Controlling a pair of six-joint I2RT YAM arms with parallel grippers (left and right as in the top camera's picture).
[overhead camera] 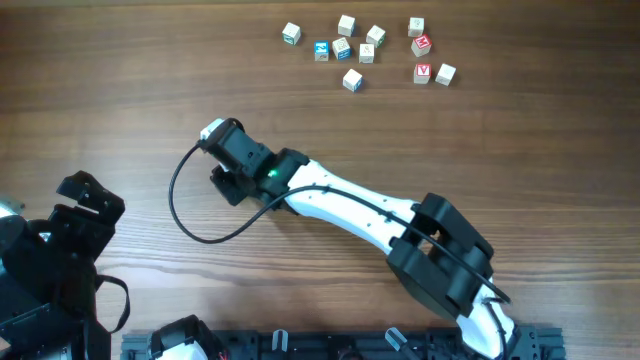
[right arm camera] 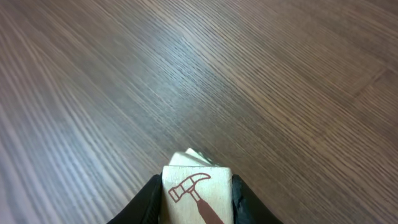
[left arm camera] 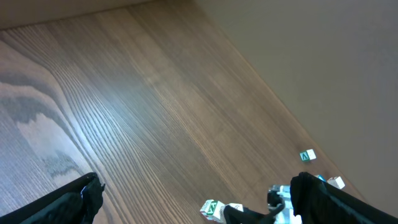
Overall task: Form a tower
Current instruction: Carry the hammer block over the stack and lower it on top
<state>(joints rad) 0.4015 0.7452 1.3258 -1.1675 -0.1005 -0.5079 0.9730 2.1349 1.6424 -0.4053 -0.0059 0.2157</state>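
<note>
A: Fig. a, R gripper (right arm camera: 198, 202)?
B: You see it pinched narrow on the tower (right arm camera: 199, 186) — hammer-face cube in front, 2nd pale cube edge behind — mid-table (overhead camera: 120, 100), well apart from the loose cubes (overhead camera: 365, 50).
A: Fig. b, L gripper (left arm camera: 196, 194)?
B: Spread wide.

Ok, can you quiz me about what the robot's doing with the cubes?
1. True or false: the left gripper is open.
2. What picture is on the cube that the right gripper pinches? A hammer, B star, C fish.
3. In the overhead view, which arm reaches out toward the middle?

Key: 1 true; 2 A; 3 the right arm.
</note>
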